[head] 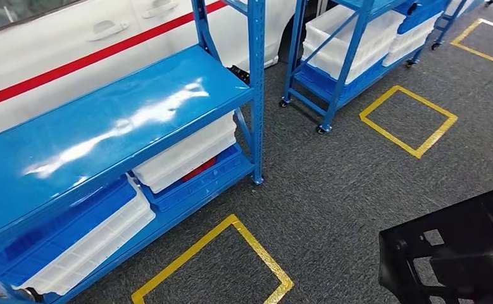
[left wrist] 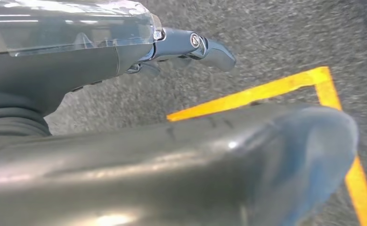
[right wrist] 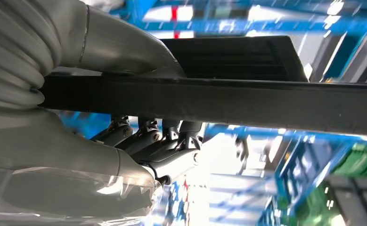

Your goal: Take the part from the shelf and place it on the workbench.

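A: Start with the head view; what do you have?

B: You're looking down at a blue shelf (head: 104,126) with white bins (head: 187,152) on its lower level, yellow floor markings (head: 218,259) on grey carpet, and a second blue rack (head: 351,57) further off; the black part (head: 449,253), an open lattice frame, sits low at the robot's right side, already off the shelf and carried.

A: And the left wrist view?

B: Your left hand (left wrist: 191,47) hangs over the carpet and a yellow line (left wrist: 266,89); its fingers look gently curled with nothing in them, the thumb large and blurred in front; I'd call it open, empty.

A: Right wrist view?

B: Your right hand (right wrist: 153,146) clasps a flat black bar of the part (right wrist: 247,101), thumb on one face and the fingers (right wrist: 143,141) wrapped against the other; a ribbed panel of it shows beyond.

A: How will it handle?

B: My judgement: stiff moulded plastic, light for its bulk but awkward and prone to swing; smooth, so keep the grip on a bar near a cross-rib, and set it down flat, not on a corner
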`<state>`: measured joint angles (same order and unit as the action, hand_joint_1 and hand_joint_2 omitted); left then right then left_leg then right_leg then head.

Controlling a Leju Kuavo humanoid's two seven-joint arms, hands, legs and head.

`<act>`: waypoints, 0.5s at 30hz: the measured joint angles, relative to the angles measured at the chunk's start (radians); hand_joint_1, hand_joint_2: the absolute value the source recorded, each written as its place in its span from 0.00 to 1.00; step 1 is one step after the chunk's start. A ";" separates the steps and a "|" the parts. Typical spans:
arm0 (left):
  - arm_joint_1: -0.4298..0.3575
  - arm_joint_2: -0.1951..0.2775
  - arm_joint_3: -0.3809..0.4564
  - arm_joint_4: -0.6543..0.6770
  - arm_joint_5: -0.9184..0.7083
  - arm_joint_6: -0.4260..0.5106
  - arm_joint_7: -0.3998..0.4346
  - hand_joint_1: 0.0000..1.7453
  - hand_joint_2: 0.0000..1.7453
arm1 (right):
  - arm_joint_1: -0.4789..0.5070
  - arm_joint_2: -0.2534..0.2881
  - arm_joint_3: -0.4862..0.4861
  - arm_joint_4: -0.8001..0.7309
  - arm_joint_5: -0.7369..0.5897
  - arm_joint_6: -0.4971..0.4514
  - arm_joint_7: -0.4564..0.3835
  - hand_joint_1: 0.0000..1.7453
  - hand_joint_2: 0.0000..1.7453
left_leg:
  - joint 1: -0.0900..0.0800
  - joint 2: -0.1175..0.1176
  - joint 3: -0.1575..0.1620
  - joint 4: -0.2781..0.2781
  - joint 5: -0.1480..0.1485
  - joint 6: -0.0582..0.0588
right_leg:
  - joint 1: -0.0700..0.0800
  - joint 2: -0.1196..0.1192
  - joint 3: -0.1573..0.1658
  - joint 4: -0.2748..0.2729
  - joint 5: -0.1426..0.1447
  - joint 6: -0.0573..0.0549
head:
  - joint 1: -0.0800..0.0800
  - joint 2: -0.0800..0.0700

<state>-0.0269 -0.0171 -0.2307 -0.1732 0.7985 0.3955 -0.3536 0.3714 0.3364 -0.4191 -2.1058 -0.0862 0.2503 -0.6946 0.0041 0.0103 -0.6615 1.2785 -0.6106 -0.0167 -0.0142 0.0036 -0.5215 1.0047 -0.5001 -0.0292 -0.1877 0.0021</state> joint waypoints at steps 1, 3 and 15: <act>0.002 0.000 0.001 0.000 0.002 0.002 0.001 0.00 0.00 | 0.000 0.000 0.000 0.002 0.004 -0.008 0.000 1.00 1.00 | 0.000 -0.001 -0.001 0.020 0.001 0.003 | 0.003 0.016 -0.007 0.001 0.006 0.000 | 0.000 0.000; 0.003 0.000 0.003 0.000 0.006 0.002 0.002 0.00 0.00 | 0.000 0.000 0.002 0.004 0.008 -0.023 0.000 1.00 1.00 | 0.000 -0.009 0.051 -0.060 0.056 0.011 | 0.005 0.046 -0.015 0.003 0.013 0.002 | 0.000 0.000; 0.002 0.002 0.004 0.001 -0.013 0.029 0.005 0.00 0.00 | 0.022 -0.016 0.091 -0.023 0.037 -0.184 -0.001 1.00 1.00 | -0.001 0.014 0.159 -0.306 0.132 0.046 | 0.002 0.008 -0.159 0.258 -0.101 0.051 | 0.001 0.000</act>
<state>-0.0252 -0.0148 -0.2268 -0.1720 0.7854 0.4246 -0.3491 0.3930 0.3203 -0.3279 -2.1288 -0.0492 0.0658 -0.6959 0.0036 0.0245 -0.5026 0.9725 -0.4789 0.0294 -0.0125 0.0117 -0.6800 1.2630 -0.6013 0.0222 -0.1869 0.0022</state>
